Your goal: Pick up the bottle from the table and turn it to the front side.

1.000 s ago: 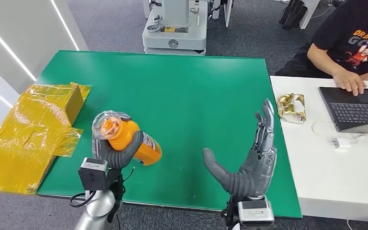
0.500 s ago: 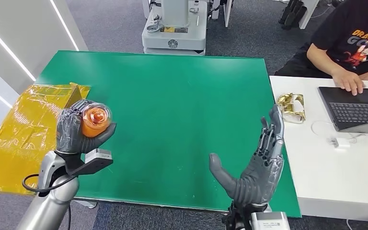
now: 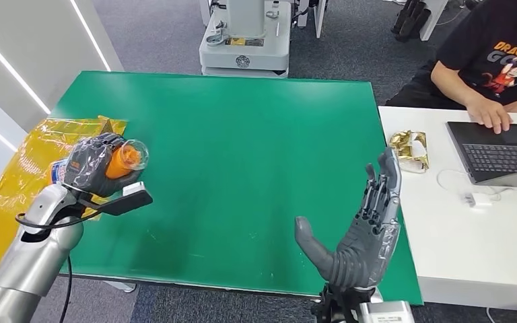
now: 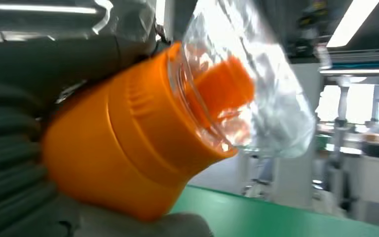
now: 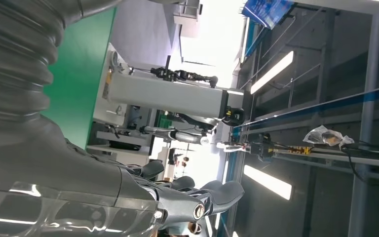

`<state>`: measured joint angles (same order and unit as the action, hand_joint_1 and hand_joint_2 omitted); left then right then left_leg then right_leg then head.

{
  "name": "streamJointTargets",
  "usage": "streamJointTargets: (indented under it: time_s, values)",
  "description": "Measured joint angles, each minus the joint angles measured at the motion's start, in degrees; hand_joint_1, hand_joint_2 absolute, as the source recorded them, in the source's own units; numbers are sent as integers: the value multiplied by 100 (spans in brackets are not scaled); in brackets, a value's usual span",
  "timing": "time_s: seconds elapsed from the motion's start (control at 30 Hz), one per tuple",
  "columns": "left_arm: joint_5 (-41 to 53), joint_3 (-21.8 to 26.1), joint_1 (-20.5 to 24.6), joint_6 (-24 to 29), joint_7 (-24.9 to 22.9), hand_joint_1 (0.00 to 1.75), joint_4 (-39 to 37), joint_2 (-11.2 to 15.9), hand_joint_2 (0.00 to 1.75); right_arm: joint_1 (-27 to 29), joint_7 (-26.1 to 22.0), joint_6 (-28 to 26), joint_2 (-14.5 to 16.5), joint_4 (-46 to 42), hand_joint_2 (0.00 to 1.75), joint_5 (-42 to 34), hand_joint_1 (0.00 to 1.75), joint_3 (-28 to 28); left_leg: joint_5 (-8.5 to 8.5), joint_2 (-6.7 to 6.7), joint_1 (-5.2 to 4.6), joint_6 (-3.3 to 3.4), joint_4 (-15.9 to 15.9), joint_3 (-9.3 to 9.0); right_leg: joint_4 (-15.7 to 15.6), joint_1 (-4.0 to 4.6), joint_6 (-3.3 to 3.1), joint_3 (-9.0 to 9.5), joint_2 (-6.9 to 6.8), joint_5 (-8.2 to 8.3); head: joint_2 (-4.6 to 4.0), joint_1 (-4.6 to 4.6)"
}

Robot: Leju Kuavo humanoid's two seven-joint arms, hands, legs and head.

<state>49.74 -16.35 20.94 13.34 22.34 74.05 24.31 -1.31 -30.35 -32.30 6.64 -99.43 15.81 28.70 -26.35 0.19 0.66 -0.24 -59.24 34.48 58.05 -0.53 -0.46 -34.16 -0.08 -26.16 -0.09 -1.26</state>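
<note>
My left hand (image 3: 89, 167) grips an orange bottle (image 3: 120, 161) with a clear cap, lifted off the green table (image 3: 242, 141) above its left edge. The bottle lies roughly level, its cap end pointing right toward the table's middle. In the left wrist view the bottle (image 4: 128, 153) shows close up, its orange neck under the clear cap (image 4: 246, 94), with my left hand (image 4: 10, 158) wrapped round its body. My right hand (image 3: 360, 232) is raised over the table's front right corner, fingers spread and pointing up, holding nothing. My right hand (image 5: 143, 197) has straight fingers in the right wrist view.
Crumpled yellow plastic wrap (image 3: 30, 188) with a box lies on the table's left side. A white desk (image 3: 471, 229) on the right bears gold foil (image 3: 409, 150) and a laptop (image 3: 501, 151), with a person (image 3: 495, 60) typing. A white machine base (image 3: 246, 40) stands beyond the table.
My left arm has swung outward to the left, carrying the bottle from the table's front left to over its left edge and turning it level. My right hand shifted slightly.
</note>
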Motion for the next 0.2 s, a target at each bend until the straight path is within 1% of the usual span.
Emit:
streamJointTargets:
  time_s: [0.07,0.2]
  values:
    - [238,-179,197,-54,54,175,-304,52,175,-2,-17,-8,-1,-2,175,-23,0,2,1,0,0,-1,0,1,1,0,-1,0,0,1,0,0]
    - [619,-512,553,-155,3,175,-804,88,175,-1,-13,-5,-3,-34,175,-35,0,2,1,2,0,-2,0,1,1,0,-4,0,2,3,0,0]
